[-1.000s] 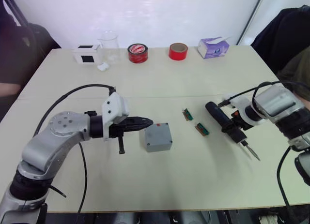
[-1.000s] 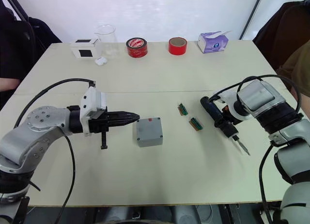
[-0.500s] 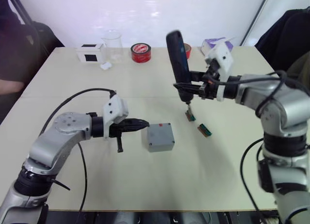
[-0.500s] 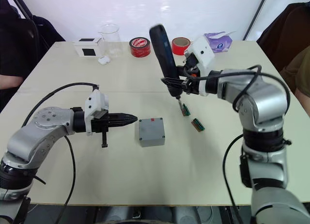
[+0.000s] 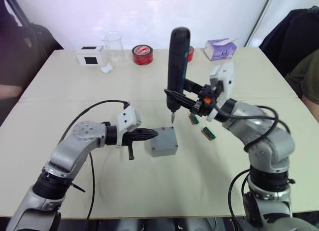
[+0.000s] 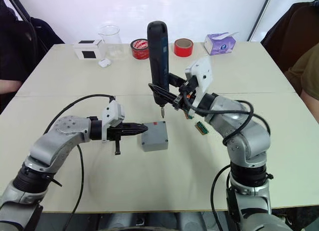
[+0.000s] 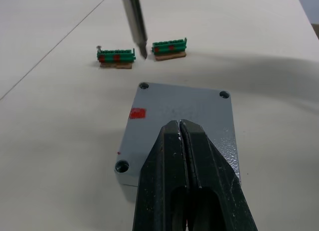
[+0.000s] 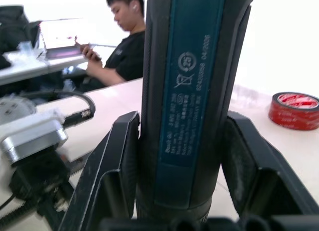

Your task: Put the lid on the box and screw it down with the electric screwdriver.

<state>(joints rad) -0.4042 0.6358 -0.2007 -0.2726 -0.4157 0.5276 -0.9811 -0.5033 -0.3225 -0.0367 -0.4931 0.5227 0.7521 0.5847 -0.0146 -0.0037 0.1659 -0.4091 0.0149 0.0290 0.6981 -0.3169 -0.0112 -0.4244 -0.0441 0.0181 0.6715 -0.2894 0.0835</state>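
Observation:
The small grey box [image 5: 162, 142] sits mid-table with the flat grey lid [image 7: 185, 111] lying on top, its corner holes and a red mark showing. My left gripper [image 5: 154, 133] is shut, with its tips resting at the box's left edge over the lid. My right gripper [image 5: 175, 95] is shut on the electric screwdriver [image 5: 178, 59] and holds it upright with the bit down. The bit tip [image 7: 144, 54] hovers just beyond the lid's far corner hole, apart from it.
Two green terminal blocks [image 7: 116, 56] [image 7: 169, 45] lie to the right of the box. At the table's back stand a white box with a black panel [image 5: 90, 55], a glass beaker [image 5: 113, 43], a red tape roll [image 5: 142, 55] and a tissue box [image 5: 220, 49]. A seated person [image 8: 124, 46] is nearby.
My right gripper has lifted the screwdriver off the table at the right, turned it upright and carried it left over the box's far corner. The left gripper stays at the box.

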